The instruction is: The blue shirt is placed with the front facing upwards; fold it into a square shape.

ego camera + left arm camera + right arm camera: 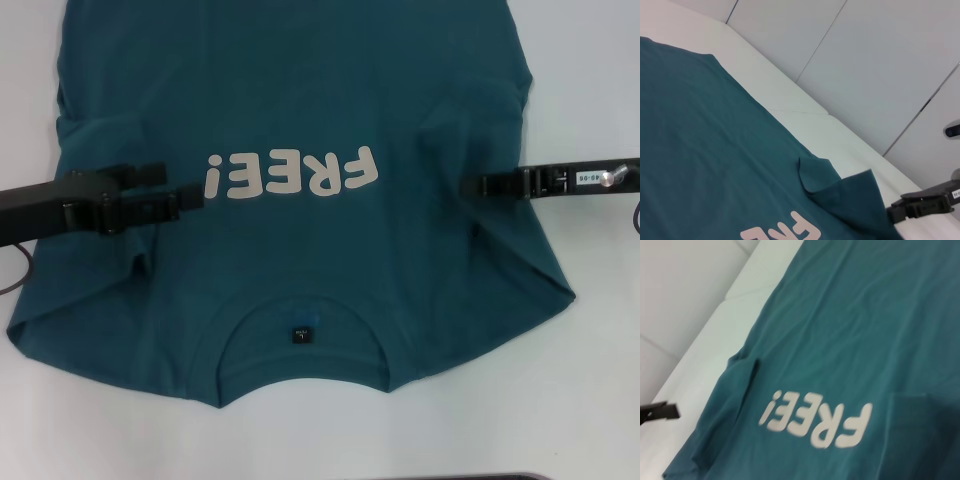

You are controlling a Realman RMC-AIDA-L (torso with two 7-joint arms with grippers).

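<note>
On the white table [600, 380] the dark teal-blue cotton shirt [300, 90] lies print up, sleeves folded inward. Left gripper [195, 197] reaches over its left side, right gripper [480, 184] at the right fold; grip on either unclear. Likely pressing side folds.

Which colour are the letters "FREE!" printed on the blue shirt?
Off-white "FREE!" print on the blue shirt; head view shows it best.

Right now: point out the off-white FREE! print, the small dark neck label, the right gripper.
off-white FREE! print [292, 174], head view, middle letters.
small dark neck label [302, 335], head view, label centre.
right gripper [474, 185], head view, fingertips at the shirt.
</note>
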